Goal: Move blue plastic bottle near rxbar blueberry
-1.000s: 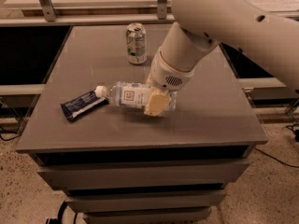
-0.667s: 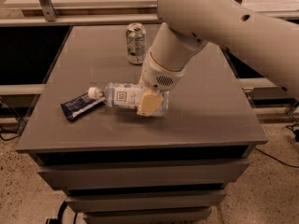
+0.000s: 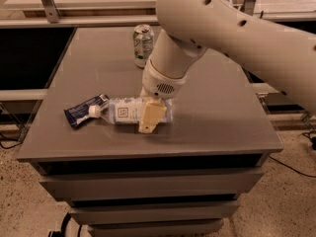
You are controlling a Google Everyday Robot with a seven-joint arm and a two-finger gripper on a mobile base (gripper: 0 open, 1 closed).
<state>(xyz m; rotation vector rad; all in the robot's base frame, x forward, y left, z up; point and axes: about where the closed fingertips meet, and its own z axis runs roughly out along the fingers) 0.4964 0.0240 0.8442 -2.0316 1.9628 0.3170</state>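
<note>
Bottle (image 3: 124, 112) lies on its side near the front of the table (image 3: 222, 122). Its white cap (image 3: 94, 111) points left. The cap looks like it touches the bar (image 3: 80, 112), which lies flat just to the left.

The gripper (image 3: 149, 113) is at the right end of the bottle, the end far from the cap. It is opening around the bottle. One yellow finger (image 3: 152, 116) is on the near side, and the other is mostly hidden behind.

I think the job is almost done, since the bottle is right beside the bar. The step in hand looks like the very end of the move. The next move should be small. The gripper has to finish letting go gently and lift straight up. If it pulls sideways, the round bottle could roll. If it pushes more to the left, the bar could slide toward the table edge.

Nothing stands between the bottle and the bar.

Farther back, a can (image 3: 143, 44) stands upright, well apart from the bottle. The big white arm (image 3: 222, 28) comes down from the right, close to the can. It should rise without swinging back, or it could knock the can over.
</note>
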